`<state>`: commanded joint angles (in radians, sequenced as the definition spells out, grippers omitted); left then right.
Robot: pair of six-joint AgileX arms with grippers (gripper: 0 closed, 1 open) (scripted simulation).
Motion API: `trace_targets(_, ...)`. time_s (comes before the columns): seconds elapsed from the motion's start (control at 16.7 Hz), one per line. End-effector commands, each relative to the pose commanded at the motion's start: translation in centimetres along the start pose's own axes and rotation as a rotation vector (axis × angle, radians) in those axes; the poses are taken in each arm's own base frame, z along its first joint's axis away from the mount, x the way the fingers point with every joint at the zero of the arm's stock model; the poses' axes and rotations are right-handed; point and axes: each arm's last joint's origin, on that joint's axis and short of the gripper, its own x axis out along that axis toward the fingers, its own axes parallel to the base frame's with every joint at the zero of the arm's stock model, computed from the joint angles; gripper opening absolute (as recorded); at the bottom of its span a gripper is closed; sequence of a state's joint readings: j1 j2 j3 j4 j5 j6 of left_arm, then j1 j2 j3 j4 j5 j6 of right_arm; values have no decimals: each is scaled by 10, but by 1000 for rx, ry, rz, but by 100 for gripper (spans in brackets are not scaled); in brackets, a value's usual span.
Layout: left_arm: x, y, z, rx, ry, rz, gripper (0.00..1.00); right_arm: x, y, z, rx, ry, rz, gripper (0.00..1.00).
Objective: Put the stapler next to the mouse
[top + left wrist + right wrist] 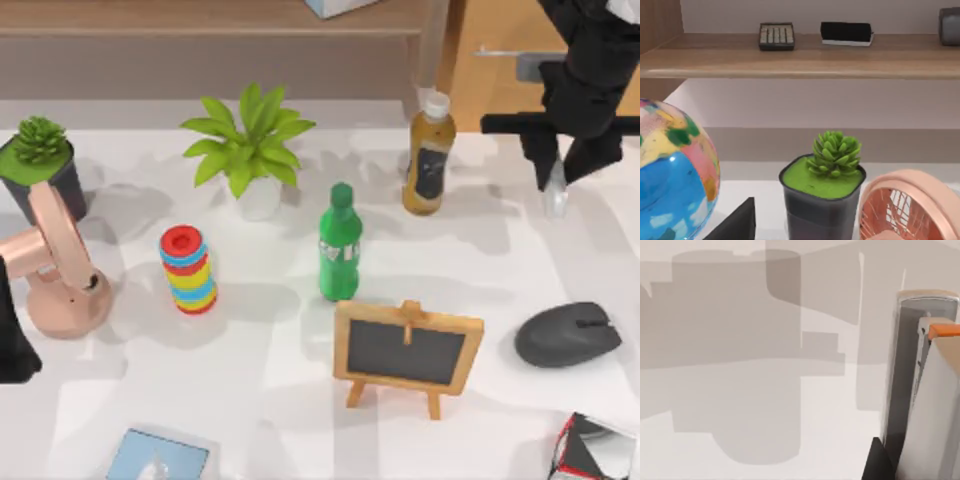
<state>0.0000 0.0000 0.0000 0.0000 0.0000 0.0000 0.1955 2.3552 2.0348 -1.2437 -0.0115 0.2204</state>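
a: where's the stapler (556,200) now?
b: upper right of the top view, hanging nose-down from the right gripper (560,172), whose fingers are clamped on it. the right wrist view has the silvery body (920,405) standing upright above bare table (740,430), so i judge it is lifted for carrying.
a: and the mouse (568,334)?
b: lower right of the top view, right of the little chalkboard easel (407,349), well below the stapler in the frame. the strip of table between them looks free, likely why it is held high there.
a: the left arm?
b: parked at the left edge near the pink fan (60,270); i cannot tell how its claw stands.
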Motion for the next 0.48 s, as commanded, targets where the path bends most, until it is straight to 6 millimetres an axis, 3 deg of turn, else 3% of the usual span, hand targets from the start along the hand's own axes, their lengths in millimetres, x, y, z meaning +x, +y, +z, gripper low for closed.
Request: trace_targets(0.48,0,0,0,0,0,0,100,-1,-8,1,12,-10,-6,0)
